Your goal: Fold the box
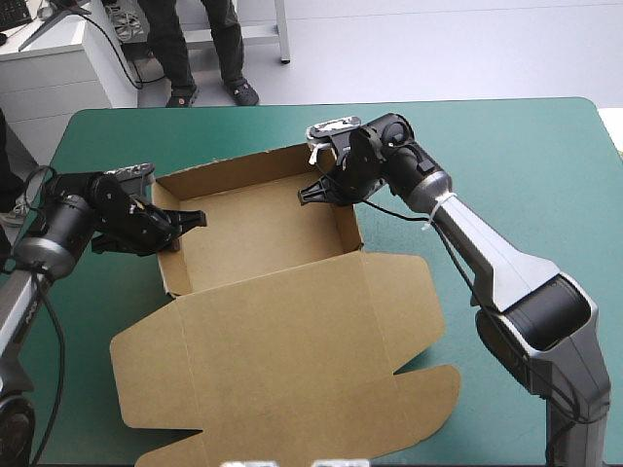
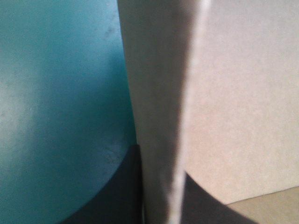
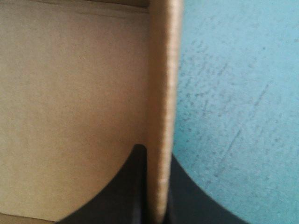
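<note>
Left pincer (image 1: 193,220) pinches the left wall of the brown box (image 1: 258,229); right pincer (image 1: 311,193) pinches its right wall. It sits midway on the worktop (image 1: 516,165), lid (image 1: 292,360) flat toward the near edge.

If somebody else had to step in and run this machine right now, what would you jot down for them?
Left hand: shut on the box, pinching its left wall, one finger inside the tray and one outside.
Right hand: shut on the box, pinching the right wall near the far corner.
Box: on the teal-green table, an open tray.
Done: the far wall and both side walls stand upright.
Left: the lid lies flat toward the near edge, its flaps unfolded. The side walls probably need pressing firm before either hand lets go.
</note>
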`<state>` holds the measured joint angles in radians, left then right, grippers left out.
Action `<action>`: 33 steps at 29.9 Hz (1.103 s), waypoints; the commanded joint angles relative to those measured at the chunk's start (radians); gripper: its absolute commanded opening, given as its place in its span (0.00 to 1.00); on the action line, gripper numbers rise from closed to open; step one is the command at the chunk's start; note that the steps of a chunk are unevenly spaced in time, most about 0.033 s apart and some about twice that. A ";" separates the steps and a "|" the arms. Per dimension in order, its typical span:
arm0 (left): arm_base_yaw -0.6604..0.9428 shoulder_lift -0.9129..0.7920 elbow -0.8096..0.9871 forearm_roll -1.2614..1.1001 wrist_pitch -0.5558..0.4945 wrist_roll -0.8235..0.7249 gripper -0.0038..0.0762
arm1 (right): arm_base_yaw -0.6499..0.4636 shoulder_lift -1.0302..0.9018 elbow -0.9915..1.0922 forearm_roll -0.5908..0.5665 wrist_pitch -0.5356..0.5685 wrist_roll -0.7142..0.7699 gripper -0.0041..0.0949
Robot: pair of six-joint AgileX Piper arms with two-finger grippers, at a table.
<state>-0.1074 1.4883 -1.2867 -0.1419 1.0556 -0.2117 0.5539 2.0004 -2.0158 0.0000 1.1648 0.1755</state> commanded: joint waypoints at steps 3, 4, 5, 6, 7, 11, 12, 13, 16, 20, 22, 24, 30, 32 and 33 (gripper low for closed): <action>-0.049 0.076 -0.208 -0.022 0.011 0.005 0.04 | -0.035 -0.066 -0.025 -0.135 0.086 0.028 0.04; -0.063 0.105 -0.243 -0.007 0.025 0.005 0.04 | -0.044 -0.071 -0.023 -0.126 0.086 0.031 0.04; -0.078 0.135 -0.277 0.008 0.037 0.005 0.04 | -0.051 -0.073 -0.018 -0.126 0.086 0.033 0.04; -0.088 0.165 -0.311 0.015 0.048 0.005 0.04 | -0.059 -0.072 -0.013 -0.131 0.086 0.033 0.04; -0.100 0.196 -0.344 0.018 0.061 0.005 0.04 | -0.067 -0.075 0.001 -0.133 0.086 0.033 0.04; -0.136 0.310 -0.456 0.019 0.105 0.005 0.04 | -0.113 -0.075 0.064 -0.100 0.086 0.033 0.04; -0.145 0.332 -0.475 0.019 0.115 0.005 0.04 | -0.122 -0.075 0.083 -0.096 0.086 0.033 0.04; -0.153 0.363 -0.498 0.019 0.129 0.006 0.04 | -0.134 -0.075 0.111 -0.096 0.086 0.033 0.04; -0.177 0.423 -0.521 0.018 0.162 0.039 0.04 | -0.158 -0.075 0.163 -0.084 0.086 0.029 0.04; -0.203 0.479 -0.521 0.022 0.175 0.039 0.04 | -0.161 -0.071 0.177 -0.093 0.084 0.024 0.04; -0.214 0.495 -0.521 0.022 0.175 0.039 0.04 | -0.161 -0.071 0.177 -0.093 0.071 0.017 0.04; -0.221 0.507 -0.521 0.022 0.175 0.039 0.04 | -0.161 -0.071 0.177 -0.103 0.063 0.010 0.04; -0.222 0.511 -0.521 0.018 0.173 0.095 0.04 | -0.167 -0.071 0.177 -0.103 0.063 0.012 0.04; -0.222 0.511 -0.521 0.010 0.184 0.095 0.04 | -0.171 -0.071 0.177 -0.100 0.063 0.019 0.04; -0.222 0.511 -0.521 0.006 0.186 0.095 0.04 | -0.173 -0.069 0.177 -0.100 0.063 0.027 0.04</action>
<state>-0.3172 2.0395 -1.7857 -0.1207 1.2395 -0.1532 0.3945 1.9835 -1.8149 -0.0512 1.2163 0.2403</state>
